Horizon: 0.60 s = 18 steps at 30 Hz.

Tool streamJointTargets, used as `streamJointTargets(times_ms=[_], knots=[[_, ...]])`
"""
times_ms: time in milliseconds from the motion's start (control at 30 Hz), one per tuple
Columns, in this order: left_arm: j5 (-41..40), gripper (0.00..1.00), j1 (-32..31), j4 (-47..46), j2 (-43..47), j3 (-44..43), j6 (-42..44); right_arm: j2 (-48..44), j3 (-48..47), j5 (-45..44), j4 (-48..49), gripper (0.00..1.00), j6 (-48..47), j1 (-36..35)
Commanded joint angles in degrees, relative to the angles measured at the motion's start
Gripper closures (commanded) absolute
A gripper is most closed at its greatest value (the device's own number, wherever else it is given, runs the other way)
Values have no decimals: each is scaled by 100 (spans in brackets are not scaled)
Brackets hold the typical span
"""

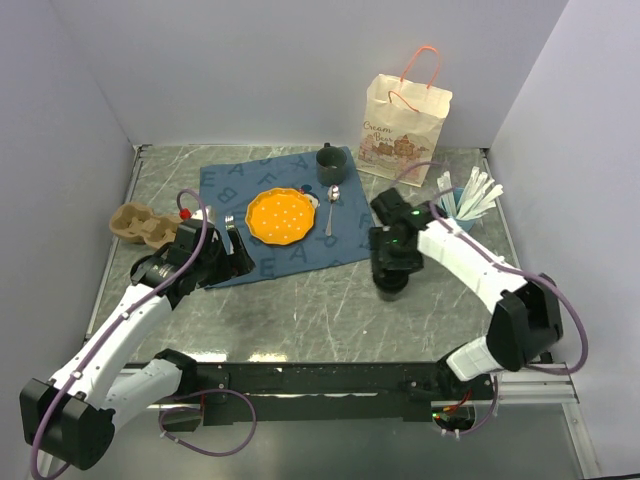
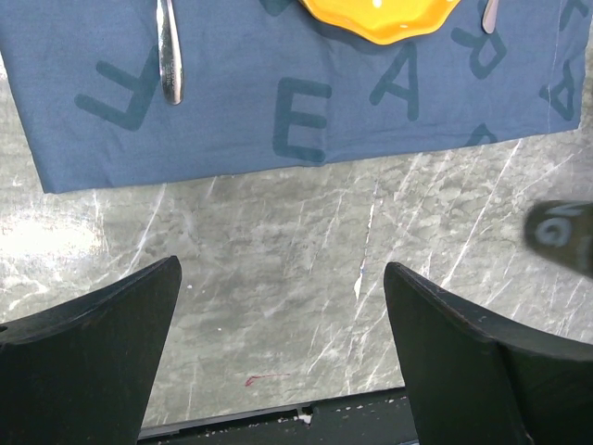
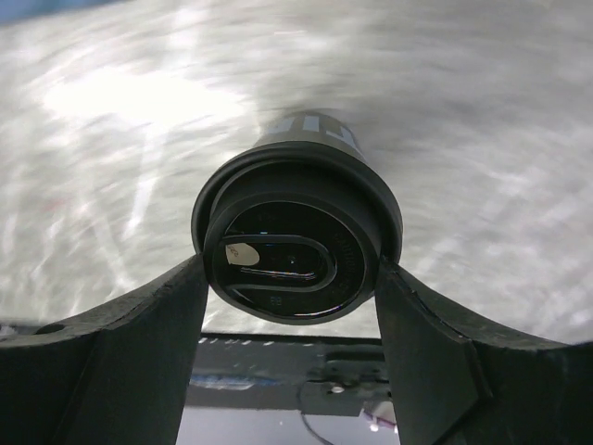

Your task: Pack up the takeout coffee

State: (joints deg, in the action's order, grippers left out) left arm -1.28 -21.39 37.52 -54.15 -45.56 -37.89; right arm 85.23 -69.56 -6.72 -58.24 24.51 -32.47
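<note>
Both sides of the upright coffee cup (image 3: 295, 243) sit clamped in my right gripper (image 3: 289, 272) — toward the table's (image 1: 320, 315) near edge; left gripper (image 2: 280, 269) gapes, empty.

Even light is cast from above, with soft shadows. White glare is seen on the grey marbled counter (image 3: 102, 97), which is blurred around the sharp black plastic cup lid (image 3: 295, 250).

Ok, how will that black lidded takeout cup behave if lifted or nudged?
The black lidded takeout coffee cup tapers below its top, so it is probably tippy if pushed. Its glossy round lid may slip where the right gripper pinches it. Contents hidden, weight unclear.
</note>
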Motion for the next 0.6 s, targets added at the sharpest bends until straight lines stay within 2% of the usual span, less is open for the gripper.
streamJointTargets(times_ms=[0, 267, 567], knots=[[58, 3, 29, -140, 124, -5, 89, -541, 512, -584, -267, 33, 115, 828], [58, 3, 29, -131, 124, -5, 89, -780, 812, -488, 58, 32, -157, 2383], [40, 3, 29, -131, 106, -5, 80, -648, 646, -313, 479, 30, -316, 2913]])
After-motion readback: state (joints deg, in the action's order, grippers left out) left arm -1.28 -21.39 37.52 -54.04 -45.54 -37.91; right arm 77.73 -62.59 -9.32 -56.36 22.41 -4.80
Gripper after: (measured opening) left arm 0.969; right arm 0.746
